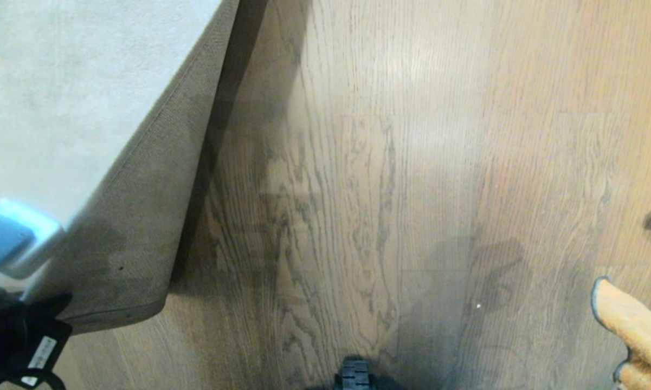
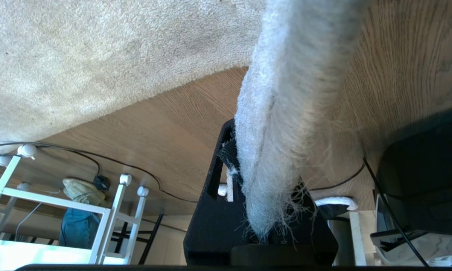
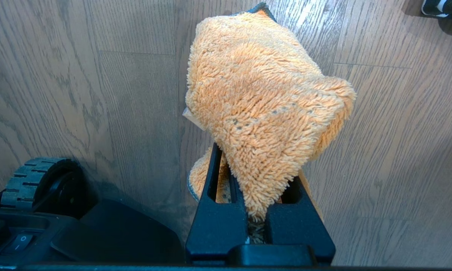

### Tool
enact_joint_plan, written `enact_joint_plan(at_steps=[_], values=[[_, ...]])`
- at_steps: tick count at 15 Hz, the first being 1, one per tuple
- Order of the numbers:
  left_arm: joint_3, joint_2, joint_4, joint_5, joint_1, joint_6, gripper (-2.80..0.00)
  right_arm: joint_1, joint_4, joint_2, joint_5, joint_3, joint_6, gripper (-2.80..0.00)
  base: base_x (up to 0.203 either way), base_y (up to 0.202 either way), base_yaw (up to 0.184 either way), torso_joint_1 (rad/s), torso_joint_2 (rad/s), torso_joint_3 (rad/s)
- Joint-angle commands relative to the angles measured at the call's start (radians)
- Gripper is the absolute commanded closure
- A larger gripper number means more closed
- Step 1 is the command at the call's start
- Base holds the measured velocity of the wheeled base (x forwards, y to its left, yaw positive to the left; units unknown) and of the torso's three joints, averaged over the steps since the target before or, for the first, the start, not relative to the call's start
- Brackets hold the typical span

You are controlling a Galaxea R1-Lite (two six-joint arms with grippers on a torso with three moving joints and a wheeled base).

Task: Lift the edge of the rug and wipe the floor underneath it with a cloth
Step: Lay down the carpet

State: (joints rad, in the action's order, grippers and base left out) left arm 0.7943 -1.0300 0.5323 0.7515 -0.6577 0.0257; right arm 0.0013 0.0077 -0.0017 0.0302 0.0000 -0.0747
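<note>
Left end effector [image 2: 265, 210]: its fingertips are hidden inside the frayed pale grey short-pile rug edge [image 2: 282, 124]. Right end effector [image 3: 256, 210]: the fuzzy orange-yellow microfibre cloth [image 3: 263, 101] covers its tips; in the head view the frame edge cuts this cloth off.

- A white label [image 1: 42, 349] sits on the black housing at the lower left of the head view; its print is too small to read.
- A rocker switch [image 3: 18, 242] on the black base in the right wrist view bears an "O" mark.
- No other text is legible.
</note>
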Motion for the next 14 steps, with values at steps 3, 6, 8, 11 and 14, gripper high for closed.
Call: enact_joint_plan(at_steps=[3, 6, 8, 11, 14], values=[[0.000, 0.002, 0.003, 0.003, 0.001, -0.003, 0.00, 0.000, 0.000, 0.002, 0.000, 0.000, 0.000, 0.00, 0.000, 0.000, 0.000, 0.000, 0.00, 0.000], [0.000, 0.002, 0.003, 0.003, 0.001, -0.003, 0.00, 0.000, 0.000, 0.002, 0.000, 0.000, 0.000, 0.00, 0.000, 0.000, 0.000, 0.000, 0.00, 0.000], [0.000, 0.004, 0.004, 0.003, 0.001, -0.003, 0.00, 0.000, 0.000, 0.002, 0.000, 0.000, 0.000, 0.00, 0.000, 0.000, 0.000, 0.000, 0.00, 0.000], [0.000, 0.004, 0.003, 0.003, 0.003, -0.003, 0.00, 0.000, 0.000, 0.002, 0.000, 0.000, -0.001, 0.00, 0.000, 0.000, 0.000, 0.000, 0.00, 0.000], [-0.002, 0.005, 0.006, 0.002, 0.003, -0.015, -2.80, 0.000, 0.000, 0.002, 0.000, 0.000, 0.000, 0.00, 0.000, 0.000, 0.000, 0.000, 0.00, 0.000]])
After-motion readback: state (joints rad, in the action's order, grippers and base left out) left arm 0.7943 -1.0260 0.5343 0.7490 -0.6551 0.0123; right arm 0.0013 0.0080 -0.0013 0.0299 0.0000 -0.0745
